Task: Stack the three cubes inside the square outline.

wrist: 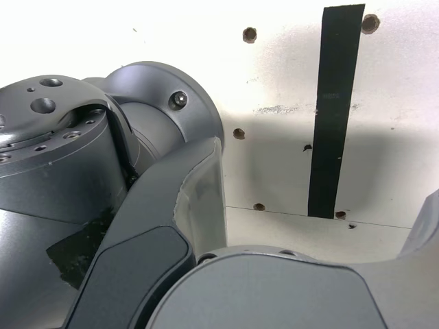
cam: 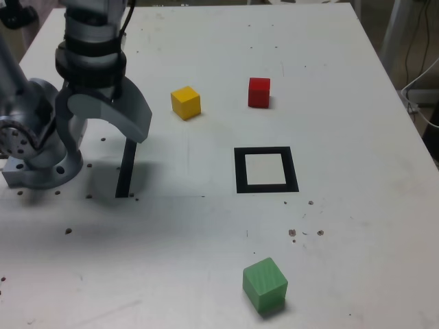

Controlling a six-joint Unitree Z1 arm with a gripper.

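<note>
In the exterior view, three cubes lie apart on the white table. The yellow cube (cam: 186, 102) and the red cube (cam: 258, 92) sit at the back, the green cube (cam: 264, 285) near the front. The square outline (cam: 239, 171), a thick black border round a white centre, lies between them with nothing inside it. My gripper (cam: 110, 140) hangs at the exterior view's left, close to the arm's base and well away from every cube. Its jaws stand wide open with nothing between them. The wrist view shows the open gripper (wrist: 319, 185) over bare table, with no cube in sight.
The arm's grey base (cam: 34, 151) (wrist: 62, 157) is bolted at the exterior view's left. A thin black strip (cam: 126, 171) (wrist: 335, 103) lies on the table under the gripper. Small screw holes dot the table. The table's edge (cam: 411, 116) runs along the exterior view's right, cables beyond it.
</note>
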